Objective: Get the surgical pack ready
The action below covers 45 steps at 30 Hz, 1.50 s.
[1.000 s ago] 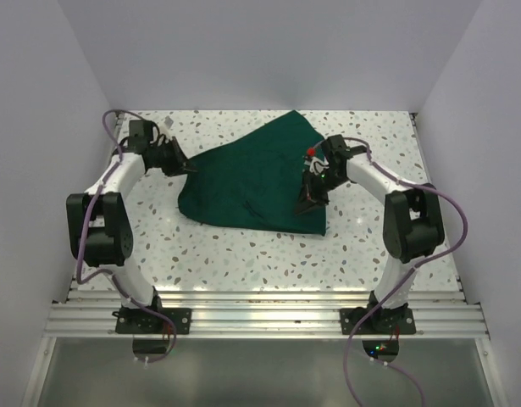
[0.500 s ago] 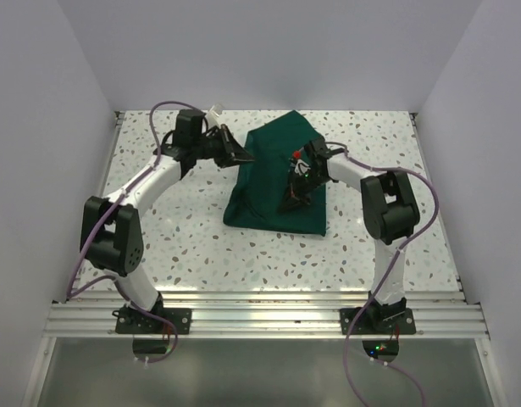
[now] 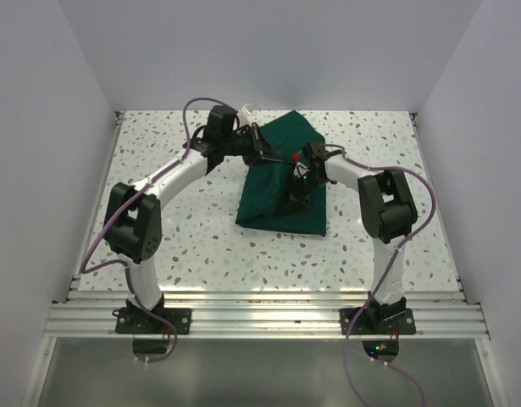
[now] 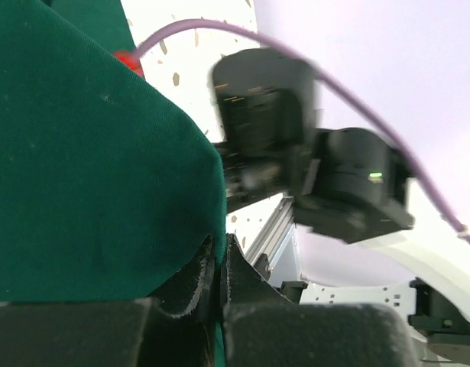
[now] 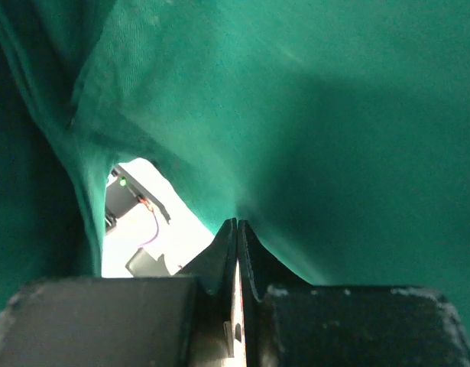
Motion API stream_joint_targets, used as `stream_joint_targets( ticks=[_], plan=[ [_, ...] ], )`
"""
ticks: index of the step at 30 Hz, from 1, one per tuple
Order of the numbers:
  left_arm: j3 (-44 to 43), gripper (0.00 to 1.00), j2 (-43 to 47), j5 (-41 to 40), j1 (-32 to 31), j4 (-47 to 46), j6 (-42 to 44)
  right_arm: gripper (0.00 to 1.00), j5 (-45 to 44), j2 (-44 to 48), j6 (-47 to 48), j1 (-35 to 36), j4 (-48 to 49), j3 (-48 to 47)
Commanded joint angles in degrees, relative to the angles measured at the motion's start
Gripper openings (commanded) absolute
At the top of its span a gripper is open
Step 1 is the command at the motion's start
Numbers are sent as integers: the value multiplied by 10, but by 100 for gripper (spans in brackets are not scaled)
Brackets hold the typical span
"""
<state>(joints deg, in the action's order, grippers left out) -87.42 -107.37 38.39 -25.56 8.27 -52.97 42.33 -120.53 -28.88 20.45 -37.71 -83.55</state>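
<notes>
At upper centre overhead, the left gripper point(image 3: 267, 155) was clamped on an edge of the green drape point(image 3: 277, 203); the right gripper point(image 5: 236, 229) was shut and empty.

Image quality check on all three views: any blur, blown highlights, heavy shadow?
Top external: even light, sharp, no glare on the drape. Left wrist: right arm blurred, table behind it washed out, drape close and soft. Right wrist: drape fills the frame, darkly shaded at centre right; the gap through its fold is overexposed.
</notes>
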Motion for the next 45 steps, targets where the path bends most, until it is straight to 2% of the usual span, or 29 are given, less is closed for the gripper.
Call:
stream_joint_targets(
  ticks=[1, 6, 9, 14, 25, 35, 45],
  plan=[
    [-30, 0, -13, 20, -11, -20, -3, 1, -38, 98, 11, -48, -53, 0],
    [-53, 0, -51, 25, -34, -2, 12, 1, -66, 189, 41, -158, -118, 47],
    [-77, 0, -81, 24, -44, 10, 18, 2, -104, 225, 84, -177, -158, 65],
    [-113, 0, -123, 21, -66, 22, 24, 2, -109, 253, 80, -180, -139, 134],
    [-163, 0, -209, 29, -97, 28, 23, 2, -117, 268, 92, -194, -125, 181],
    [-208, 0, -251, 34, -110, 33, 16, 2, -109, 253, 89, -201, -108, 205],
    [-230, 0, -273, 37, -114, 29, 1, 0, -129, 196, 82, -200, -75, 215]
  ],
)
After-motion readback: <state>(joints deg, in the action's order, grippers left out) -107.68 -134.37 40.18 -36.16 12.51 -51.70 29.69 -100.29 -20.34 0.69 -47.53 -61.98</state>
